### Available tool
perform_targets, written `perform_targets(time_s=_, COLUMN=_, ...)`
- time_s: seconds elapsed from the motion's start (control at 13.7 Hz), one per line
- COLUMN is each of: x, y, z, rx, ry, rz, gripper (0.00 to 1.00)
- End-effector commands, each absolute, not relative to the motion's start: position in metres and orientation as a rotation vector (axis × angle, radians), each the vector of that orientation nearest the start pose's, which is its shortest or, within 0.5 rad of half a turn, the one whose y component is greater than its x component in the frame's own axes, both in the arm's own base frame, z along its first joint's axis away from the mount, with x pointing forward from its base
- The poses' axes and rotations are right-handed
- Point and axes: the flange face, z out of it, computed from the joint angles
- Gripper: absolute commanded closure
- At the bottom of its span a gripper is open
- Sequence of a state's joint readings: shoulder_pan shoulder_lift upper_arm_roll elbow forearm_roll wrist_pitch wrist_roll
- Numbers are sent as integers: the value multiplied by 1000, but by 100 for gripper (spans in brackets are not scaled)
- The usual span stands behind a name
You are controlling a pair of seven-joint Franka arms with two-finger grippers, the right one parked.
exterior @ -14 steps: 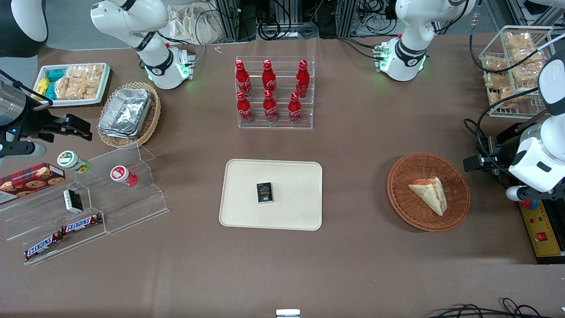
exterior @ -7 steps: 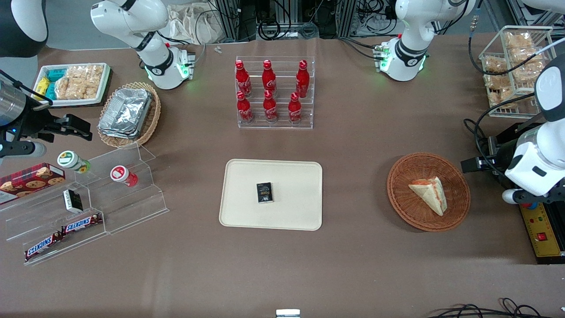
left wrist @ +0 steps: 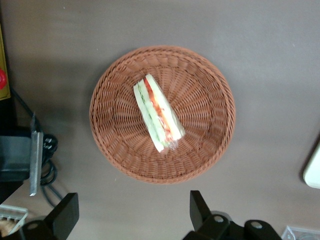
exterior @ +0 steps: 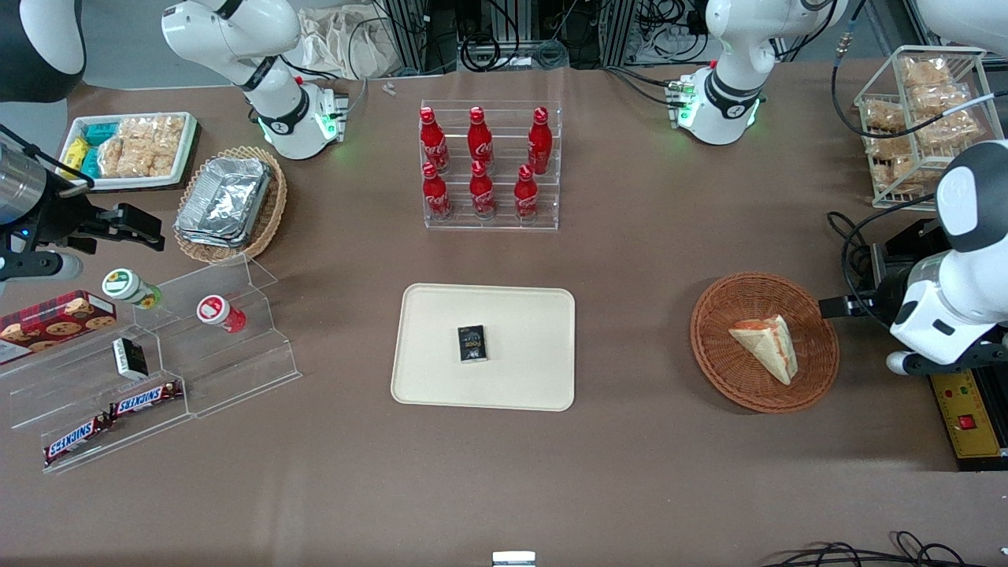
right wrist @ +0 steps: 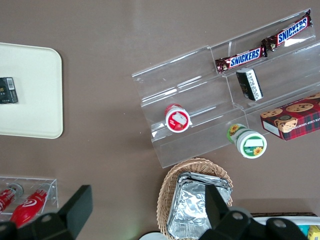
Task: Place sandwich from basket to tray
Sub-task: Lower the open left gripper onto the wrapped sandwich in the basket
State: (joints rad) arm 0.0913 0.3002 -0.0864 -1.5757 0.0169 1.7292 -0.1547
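The sandwich (exterior: 765, 346) is a pale wedge with red and green filling, lying in the round reddish-brown wicker basket (exterior: 709, 315). The cream tray (exterior: 441, 378) sits mid-table, toward the parked arm's end from the basket. My left gripper (exterior: 846, 305) hangs beside the basket's rim toward the working arm's end, above table level. From the left wrist view the sandwich (left wrist: 157, 112) lies across the middle of the basket (left wrist: 110, 140). The gripper (left wrist: 132, 200) is open wide over bare table just outside the rim, holding nothing. A tray corner (left wrist: 314, 170) shows there too.
A small black box (exterior: 472, 344) lies on the tray. A clear rack of red bottles (exterior: 488, 169) stands farther from the front camera. A wire rack of snack bags (exterior: 917, 118) and a yellow control box (exterior: 965, 409) flank the working arm.
The left arm has swung in toward the basket and a little nearer the front camera. The sandwich, basket and tray have not moved.
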Motion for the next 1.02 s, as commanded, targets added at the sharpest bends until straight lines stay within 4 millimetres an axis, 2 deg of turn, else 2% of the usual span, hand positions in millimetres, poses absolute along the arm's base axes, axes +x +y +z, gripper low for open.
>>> perform_targets(time_s=0.0, x=613, y=10, z=435, rx=-3117, ry=-396, rz=170, gripper=2)
perform_targets(time_s=0.15, x=610, y=9, z=416, rx=-3107, ry=-478, rz=141, gripper=4)
perform_targets(time_s=0.51, x=596, y=5, z=347, rx=-3060, ry=-778, rz=20, gripper=4)
perform_targets(time_s=0.66, x=600, y=5, z=321, rx=-3022, ry=-925, rz=4, gripper=4)
perform_targets(time_s=0.95, x=604, y=7, z=291, rx=-2986, ry=-1037, rz=16, gripper=4)
